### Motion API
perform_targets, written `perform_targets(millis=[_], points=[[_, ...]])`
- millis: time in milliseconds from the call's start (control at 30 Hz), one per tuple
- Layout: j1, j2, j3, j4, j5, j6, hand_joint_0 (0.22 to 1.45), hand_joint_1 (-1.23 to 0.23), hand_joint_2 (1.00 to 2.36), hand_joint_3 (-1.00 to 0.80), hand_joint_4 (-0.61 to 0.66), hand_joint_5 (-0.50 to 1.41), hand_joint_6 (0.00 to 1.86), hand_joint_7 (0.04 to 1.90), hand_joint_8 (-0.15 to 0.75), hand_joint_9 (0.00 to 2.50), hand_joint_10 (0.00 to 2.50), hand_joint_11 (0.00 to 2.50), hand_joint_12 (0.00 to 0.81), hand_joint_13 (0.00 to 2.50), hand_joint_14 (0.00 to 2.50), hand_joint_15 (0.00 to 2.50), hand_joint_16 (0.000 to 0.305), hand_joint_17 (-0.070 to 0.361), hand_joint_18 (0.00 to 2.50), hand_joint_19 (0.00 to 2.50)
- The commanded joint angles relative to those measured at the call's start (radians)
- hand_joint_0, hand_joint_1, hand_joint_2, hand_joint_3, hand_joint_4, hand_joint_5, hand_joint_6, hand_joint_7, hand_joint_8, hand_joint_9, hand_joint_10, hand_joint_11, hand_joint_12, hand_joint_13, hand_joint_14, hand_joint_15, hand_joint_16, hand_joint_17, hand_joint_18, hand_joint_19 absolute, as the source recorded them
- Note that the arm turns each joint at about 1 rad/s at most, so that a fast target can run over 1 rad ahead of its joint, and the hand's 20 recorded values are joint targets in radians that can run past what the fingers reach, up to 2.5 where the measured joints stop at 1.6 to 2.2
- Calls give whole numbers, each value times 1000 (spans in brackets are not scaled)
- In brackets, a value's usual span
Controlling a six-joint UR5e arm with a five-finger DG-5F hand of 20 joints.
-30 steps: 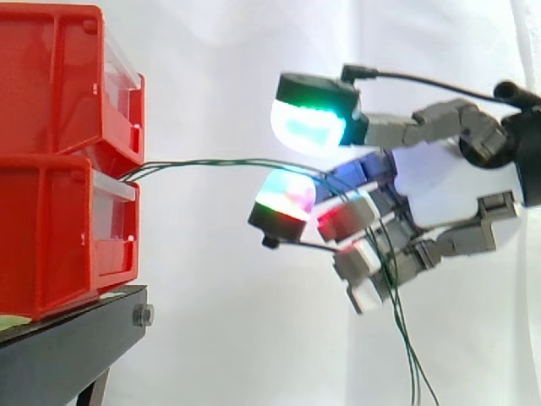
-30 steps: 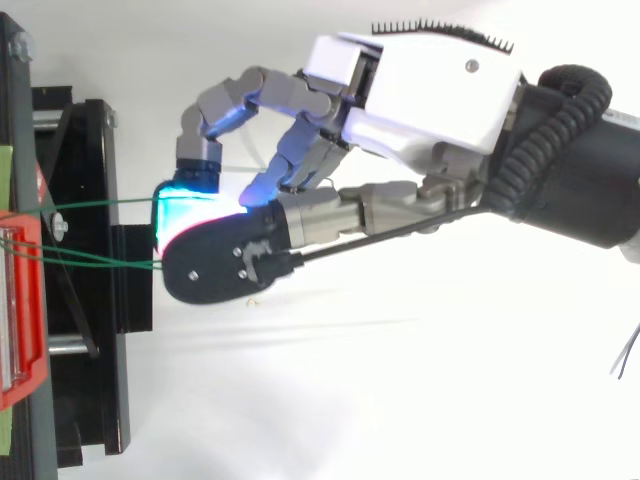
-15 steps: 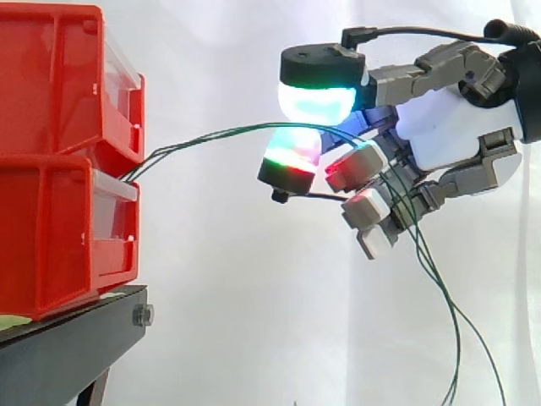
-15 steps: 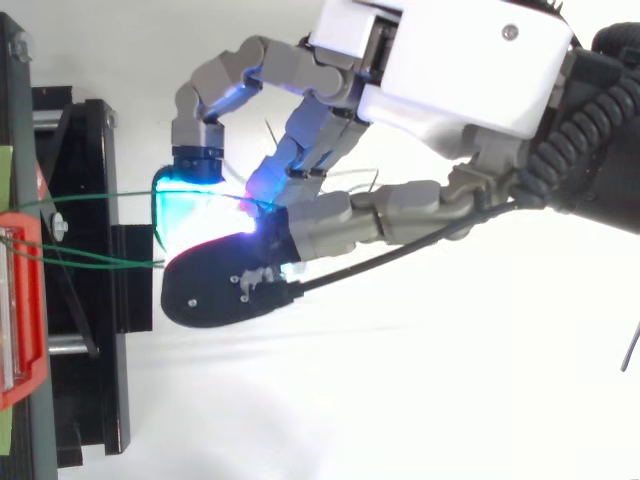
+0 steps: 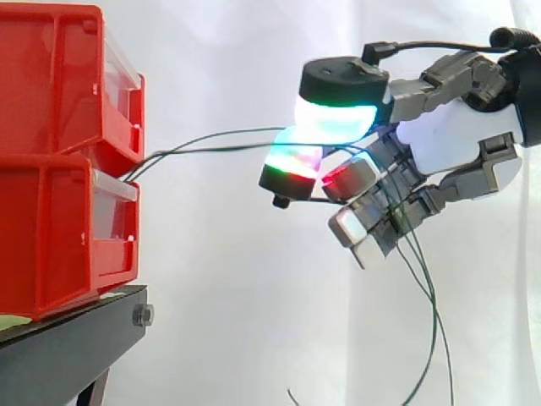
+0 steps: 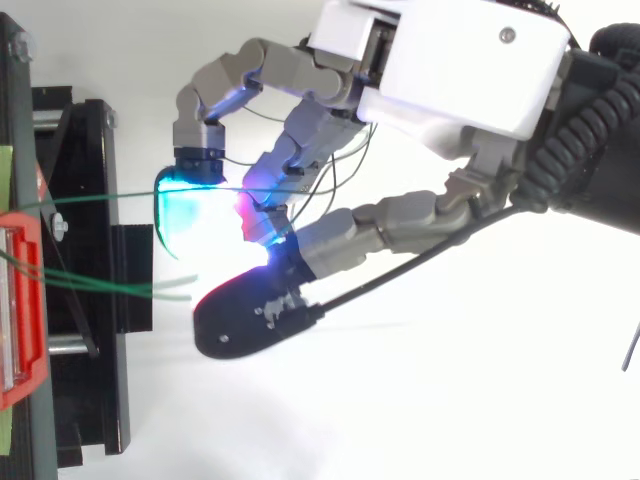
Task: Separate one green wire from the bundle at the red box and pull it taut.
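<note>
So, the hand (image 5: 439, 144) sat well clear of the red box (image 5: 51, 228), off its open front and a bit higher than the gap between its two tiers. Its fingers were curled. Two glowing pads (image 5: 334, 118) were closed together on the green wire (image 6: 100, 196). It read as a pinch, though the glow hid the contact point itself.

From above, that strand ran from the box front to the pads on its own line. The rest of the bundle (image 6: 120, 280) lay apart to one side, also heading away from the box and ending near the thumb pad. The wire wasn't taut: in the side view it arched up out of the box before reaching the hand.

Risks, as judged:
- Slip. With thin wire and rounded pads, drawing the hand further from the box could drag the strand through the pinch.
- Double grab. The side view showed two strands leaving the box toward the pads, so separation may have been incomplete and a pull would tension both.
- Snag. The loose tails (image 5: 433, 321) threaded through the curled fingers and hung below the hand, on the side far from the box. They could catch and load the wrong strand.
- Over-pull. Once the slack was gone, extra travel could yank the wire out of the box or shift the box on the black stand (image 5: 68, 338).
</note>
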Motion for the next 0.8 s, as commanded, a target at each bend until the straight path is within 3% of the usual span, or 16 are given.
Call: perform_targets(millis=[0, 33, 133, 267, 467, 767], points=[[-2, 0, -26, 14, -2, 0, 505, -714, 1000, -500, 76, -152, 843, 1013, 247, 1177, 18, 1321, 402, 936, 24, 739, 51, 115, 795, 620], [-2, -1, -33, 17, -2, 0, 498, -614, 1000, -500, 82, -149, 838, 1016, 259, 1193, 18, 1321, 408, 953, 26, 742, 52, 117, 797, 628], [-2, 0, -59, 41, -2, 5, 564, -565, 1000, -500, 70, -146, 832, 1051, 237, 1204, 20, 1336, 395, 967, 26, 756, 48, 109, 773, 659], [-3, 0, -100, 107, 3, 28, 609, -691, 1009, -386, 52, -147, 835, 1101, 237, 1202, 21, 1358, 391, 970, 27, 762, 48, 108, 773, 657], [-5, 0, -111, 118, 8, 41, 629, -814, 1014, -281, 21, -163, 872, 1061, 239, 1168, 19, 1350, 387, 957, 27, 761, 48, 108, 785, 642], [-9, -1, -108, 120, 6, 40, 725, -960, 1000, -500, 7, -175, 887, 989, 224, 1114, 18, 1317, 374, 918, 27, 726, 46, 104, 794, 567]])
